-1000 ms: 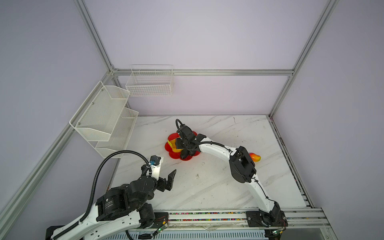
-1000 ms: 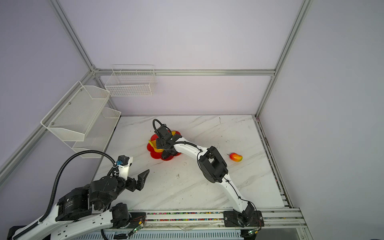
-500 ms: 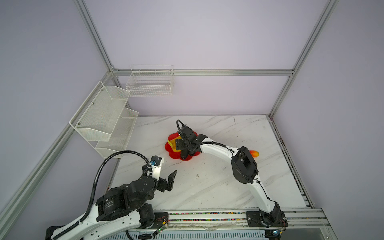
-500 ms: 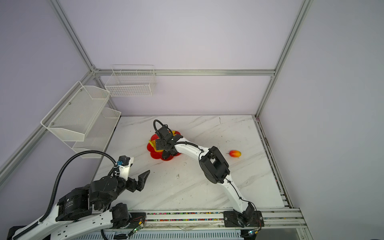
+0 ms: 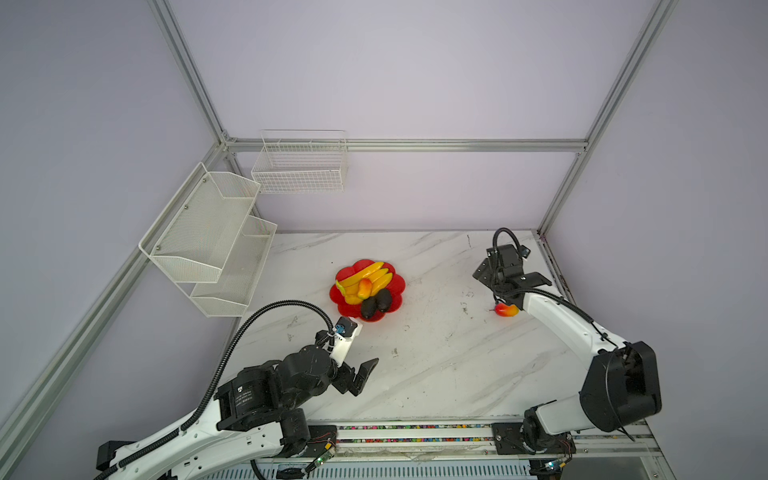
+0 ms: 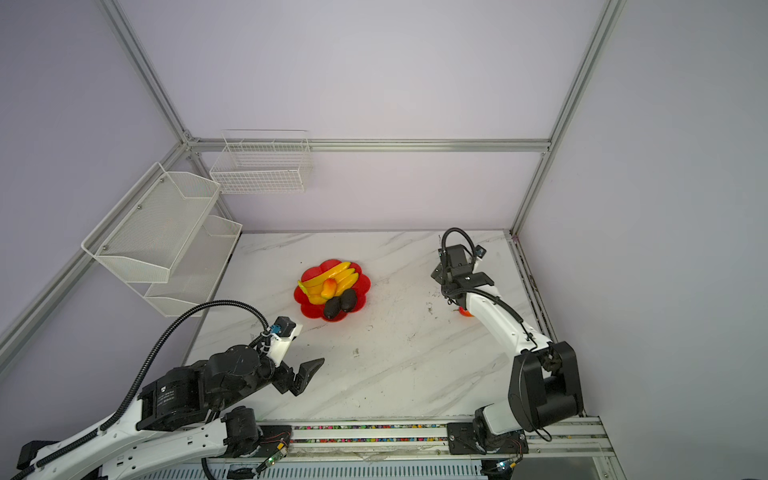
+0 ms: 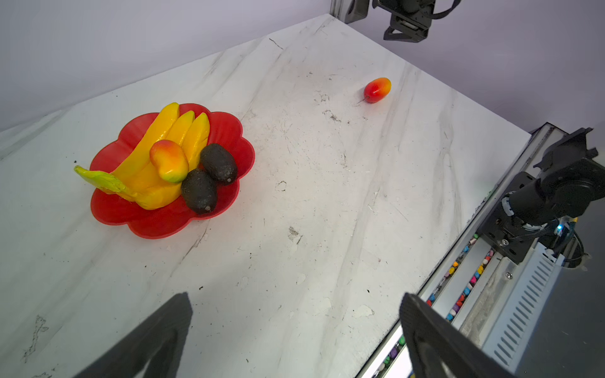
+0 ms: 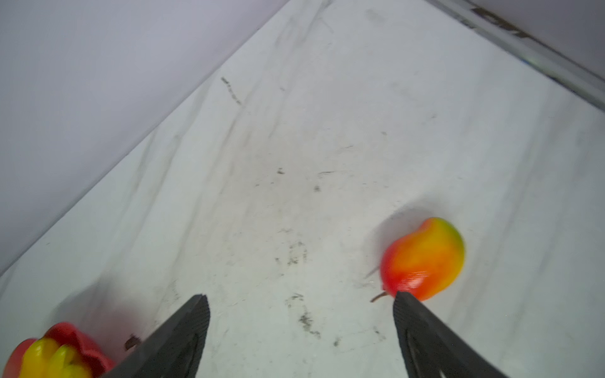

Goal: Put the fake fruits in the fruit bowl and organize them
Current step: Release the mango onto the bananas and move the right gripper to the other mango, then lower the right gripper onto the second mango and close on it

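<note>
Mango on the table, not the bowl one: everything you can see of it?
The mango is small, egg-shaped, glossy like moulded plastic: red at the stem end, grading through orange to yellow, with a green tinge at the tip. A thin brown stem sticks out of the red end. It lies on its side on the marble table, far from the bowl. The open right pincer does not hold it: it sits outside the gap, by one fingertip.

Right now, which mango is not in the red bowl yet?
The mango lying alone on the table near the right gripper. The other mango already sits on the bananas in the bowl.
</note>
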Robot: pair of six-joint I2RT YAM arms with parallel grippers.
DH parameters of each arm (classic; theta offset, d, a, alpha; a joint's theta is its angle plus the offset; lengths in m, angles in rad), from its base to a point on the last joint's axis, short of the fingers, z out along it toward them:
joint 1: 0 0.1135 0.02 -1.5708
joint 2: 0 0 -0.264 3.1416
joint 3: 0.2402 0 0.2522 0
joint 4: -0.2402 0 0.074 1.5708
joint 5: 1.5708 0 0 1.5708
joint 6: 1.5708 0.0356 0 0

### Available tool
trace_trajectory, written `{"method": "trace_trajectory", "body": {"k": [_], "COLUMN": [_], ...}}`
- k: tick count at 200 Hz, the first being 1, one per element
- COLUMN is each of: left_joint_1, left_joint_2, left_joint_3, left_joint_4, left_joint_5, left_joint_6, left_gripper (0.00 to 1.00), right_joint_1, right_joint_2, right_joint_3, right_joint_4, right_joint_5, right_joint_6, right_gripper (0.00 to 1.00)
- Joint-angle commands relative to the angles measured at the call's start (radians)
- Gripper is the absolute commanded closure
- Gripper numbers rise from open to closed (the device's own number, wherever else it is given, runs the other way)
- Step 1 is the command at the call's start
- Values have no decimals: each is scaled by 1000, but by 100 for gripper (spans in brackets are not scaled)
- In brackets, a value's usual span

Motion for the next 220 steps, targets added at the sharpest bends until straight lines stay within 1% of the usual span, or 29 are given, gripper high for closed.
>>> {"method": "trace_trajectory", "body": {"k": [1,7,30,45,61,77,97,116,143,168,196,220], "left_joint_1": [5,5,4,4,4,4,4,4,5,4,4,4], "left_joint_2": [-22,-27,-40,-43,-44,-43,-42,-45,-50,-52,-49,-52], "left_joint_3": [-34,-34,-36,-37,-36,-37,-34,-37,-36,-36,-36,-37], "left_joint_4": [42,41,39,38,39,37,35,37,34,34,32,32], "left_joint_5": [22,20,14,9,8,4,4,6,3,1,-1,-2], "left_joint_6": [20,18,18,16,14,13,11,11,9,8,7,5], "left_gripper": [0,0,0,0,0,0,0,0,0,0,0,0], "right_joint_1": [-6,-25,-117,-135,-139,-140,-140,-139,-140,-141,-142,-146], "right_joint_2": [-22,-16,10,46,55,19,-20,7,18,17,73,108], "right_joint_3": [-8,-11,-52,-63,-94,-146,-188,-156,-142,-143,-116,-93], "right_joint_4": [-91,-105,-88,-90,-87,-68,-6,-60,-49,-48,-69,-81], "right_joint_5": [45,45,-17,-33,-66,-77,-122,-86,-104,-99,-140,-132], "right_joint_6": [20,14,-24,-33,-15,47,108,191,259,355,438,478], "right_gripper": [8,8,9,9,9,9,9,9,9,9,10,10]}}
